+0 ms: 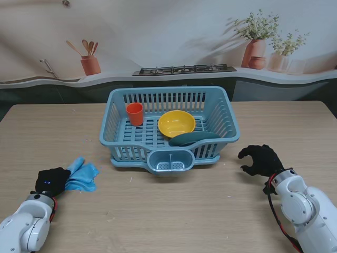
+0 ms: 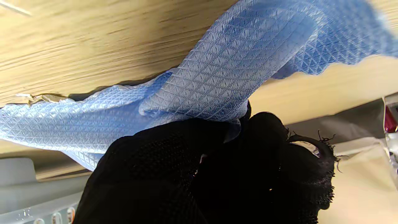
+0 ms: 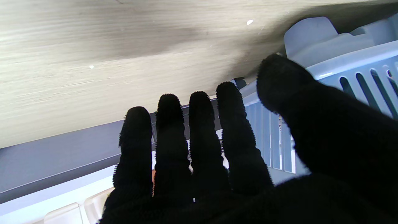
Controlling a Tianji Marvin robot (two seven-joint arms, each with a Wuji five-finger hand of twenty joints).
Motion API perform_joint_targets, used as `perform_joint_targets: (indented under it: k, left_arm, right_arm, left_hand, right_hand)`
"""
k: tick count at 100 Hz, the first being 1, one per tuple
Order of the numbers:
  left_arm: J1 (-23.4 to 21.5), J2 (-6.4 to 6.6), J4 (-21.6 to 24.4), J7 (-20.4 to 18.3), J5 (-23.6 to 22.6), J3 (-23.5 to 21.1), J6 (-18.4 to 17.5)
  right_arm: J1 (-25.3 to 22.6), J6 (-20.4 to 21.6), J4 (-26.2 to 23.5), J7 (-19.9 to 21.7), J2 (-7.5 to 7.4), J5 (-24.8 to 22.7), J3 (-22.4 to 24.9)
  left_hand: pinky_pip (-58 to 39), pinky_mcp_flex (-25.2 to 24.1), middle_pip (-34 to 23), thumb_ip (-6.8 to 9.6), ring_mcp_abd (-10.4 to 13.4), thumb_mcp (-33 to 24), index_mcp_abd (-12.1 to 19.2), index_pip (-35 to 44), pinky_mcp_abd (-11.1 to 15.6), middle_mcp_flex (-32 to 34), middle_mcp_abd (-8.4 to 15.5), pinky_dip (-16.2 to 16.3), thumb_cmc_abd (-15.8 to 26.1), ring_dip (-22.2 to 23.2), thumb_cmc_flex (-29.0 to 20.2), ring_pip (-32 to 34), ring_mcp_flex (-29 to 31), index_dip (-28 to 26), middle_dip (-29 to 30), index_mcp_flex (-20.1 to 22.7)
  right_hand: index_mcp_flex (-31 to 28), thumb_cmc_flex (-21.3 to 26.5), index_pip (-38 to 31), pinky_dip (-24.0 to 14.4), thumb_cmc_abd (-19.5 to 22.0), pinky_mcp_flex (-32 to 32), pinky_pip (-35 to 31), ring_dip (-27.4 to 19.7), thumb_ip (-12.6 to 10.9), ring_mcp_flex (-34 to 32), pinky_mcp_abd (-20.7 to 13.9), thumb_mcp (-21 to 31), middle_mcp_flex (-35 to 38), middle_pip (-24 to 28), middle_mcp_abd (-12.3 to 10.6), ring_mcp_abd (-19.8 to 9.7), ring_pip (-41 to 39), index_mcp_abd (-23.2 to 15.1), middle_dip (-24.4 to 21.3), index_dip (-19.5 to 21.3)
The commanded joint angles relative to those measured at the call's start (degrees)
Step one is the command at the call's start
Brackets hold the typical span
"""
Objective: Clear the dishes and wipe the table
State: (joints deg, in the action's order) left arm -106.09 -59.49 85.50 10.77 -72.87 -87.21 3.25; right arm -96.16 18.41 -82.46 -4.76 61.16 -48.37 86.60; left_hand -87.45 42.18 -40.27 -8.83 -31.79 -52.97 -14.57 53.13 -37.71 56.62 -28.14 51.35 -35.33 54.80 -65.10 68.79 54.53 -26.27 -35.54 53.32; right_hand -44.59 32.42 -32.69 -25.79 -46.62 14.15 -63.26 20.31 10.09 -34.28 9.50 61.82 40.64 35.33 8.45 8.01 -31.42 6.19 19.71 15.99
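Blue woven cloth (image 1: 82,174) lies bunched at lower left of the wooden table (image 1: 174,211), pinched by my left hand (image 1: 51,181); a loose grip could drop it mid-wipe. My right hand (image 1: 260,159) hovers spread, empty. The pale blue plastic dish rack (image 1: 118,105), centre frame, holds an orange cup (image 1: 135,114), yellow bowl (image 1: 176,124) and dark teal plate (image 1: 194,138).

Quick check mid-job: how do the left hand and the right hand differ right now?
The left hand is closed on the blue cloth; the right hand holds nothing, its fingers spread. The left hand sits at the table's left, well away from the dish rack; the right hand is close beside the rack's right end. Both wear black gloves and sit low over the wooden table.
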Motion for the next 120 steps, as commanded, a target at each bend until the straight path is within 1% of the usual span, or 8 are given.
perform_joint_targets:
  k: [1,16,35,56,67,87,109,120]
  left_arm:
    - [0.55,0.17,-1.2,-0.02,0.28,0.34,-0.63]
    - [4.93,0.49,-5.29,0.04,1.33,2.4,-1.27]
    - [13.43,1.09,-13.26,1.44,3.01,6.93,-2.59]
    - [21.75,1.5,-21.54,5.83,4.99,12.15,-4.93]
    - [23.64,1.64,-23.31,6.26,5.44,13.86,-5.2]
    - [22.25,1.58,-22.33,5.95,5.4,12.91,-5.02]
    - [14.54,1.18,-14.12,1.2,3.94,7.94,-3.25]
    - [10.63,0.86,-10.34,-0.13,3.42,5.94,-2.02]
  right_arm:
    - [-0.27,0.52,-0.3,0.74,-0.01,-0.24,0.02]
    - [-0.22,0.48,-0.3,0.63,0.0,-0.32,0.06]
    - [0.06,0.67,-0.14,0.44,-0.01,-0.52,0.15]
    - [0.13,1.2,-0.25,0.25,0.03,-0.42,0.7]
    - [0.11,1.58,-0.31,0.09,0.1,-0.07,0.93]
    - [-0.18,2.18,-0.54,0.19,0.17,0.53,1.36]
    - [-2.08,3.31,-2.53,0.92,0.48,2.9,2.71]
    - [-3.37,3.64,-3.94,1.49,0.71,4.77,3.39]
  left_hand:
    - [-1.21,-0.56,-1.17,-0.81,-4.25,0.81,1.13,-0.29,-2.28,0.95,-0.63,1.75,1.2,0.26,-1.48,0.04,-0.54,-0.15,0.69,3.12]
    - [-1.13,-0.6,-1.11,-0.79,-4.24,0.84,1.26,-0.37,-2.29,1.17,-0.43,1.81,1.07,0.3,-1.43,0.0,-0.53,-0.32,0.6,3.35]
    - [-1.09,-0.59,-1.06,-0.71,-4.17,0.8,1.46,-0.43,-2.29,1.48,-0.3,1.88,0.91,0.31,-1.35,-0.06,-0.41,-0.42,0.55,3.67]
    - [-1.17,-0.38,-1.07,-0.63,-3.92,0.69,1.56,-0.41,-2.29,1.84,-0.2,2.05,0.73,0.04,-1.2,-0.38,0.28,-0.39,0.54,3.89]
    - [-1.22,-0.3,-1.11,-0.64,-3.84,0.7,1.53,-0.34,-2.29,1.91,-0.18,2.08,0.69,0.02,-1.16,-0.36,0.41,-0.4,0.52,3.86]
    - [-1.22,-0.3,-1.07,-0.63,-3.92,0.67,1.44,-0.25,-2.29,1.9,-0.26,2.1,0.74,-0.01,-1.17,-0.38,0.35,-0.38,0.53,3.86]
    - [-1.12,-0.44,-0.97,-0.68,-4.0,0.67,1.26,-0.36,-2.29,1.63,-0.35,2.11,0.89,0.06,-1.24,-0.4,0.01,-0.3,0.5,3.63]
    - [-1.08,-0.49,-0.93,-0.7,-4.14,0.69,1.13,-0.45,-2.29,1.51,-0.51,2.11,0.94,0.11,-1.25,-0.43,-0.19,-0.27,0.48,3.53]
  right_hand:
    - [-0.81,0.4,-0.17,-0.58,1.32,-0.31,-0.53,0.29,-2.0,0.64,0.87,0.44,0.3,-0.24,0.24,0.56,-0.7,0.13,-0.2,0.2]
    - [-0.79,0.4,-0.16,-0.6,1.25,-0.29,-0.55,0.29,-1.99,0.64,0.75,0.45,0.32,-0.23,0.18,0.47,-0.71,0.13,-0.18,0.2]
    - [-0.75,0.35,-0.16,-0.6,1.24,-0.32,-0.5,0.27,-1.97,0.66,0.66,0.44,0.27,-0.25,0.19,0.45,-0.66,0.08,-0.19,0.21]
    - [-0.69,0.33,-0.14,-0.6,1.27,-0.35,-0.46,0.24,-1.97,0.71,0.74,0.38,0.26,-0.27,0.16,0.45,-0.61,0.06,-0.2,0.2]
    - [-0.64,0.22,-0.13,-0.6,1.31,-0.33,-0.46,0.24,-1.95,0.71,0.72,0.36,0.24,-0.3,0.09,0.47,-0.59,0.08,-0.22,0.2]
    - [-0.53,0.2,-0.08,-0.59,1.35,-0.44,-0.38,0.19,-1.94,0.77,0.79,0.29,0.12,-0.39,0.1,0.37,-0.5,0.05,-0.25,0.18]
    - [-0.13,0.17,0.08,-0.66,1.42,-0.25,-0.51,0.2,-1.95,1.0,0.92,0.23,-0.34,-0.37,0.24,0.48,-0.47,0.23,-0.23,0.14]
    - [-0.02,-0.19,0.08,-0.81,1.77,0.04,-0.84,0.31,-1.92,1.04,1.3,0.11,-0.47,-0.19,0.31,0.6,-0.69,0.32,-0.16,0.16]
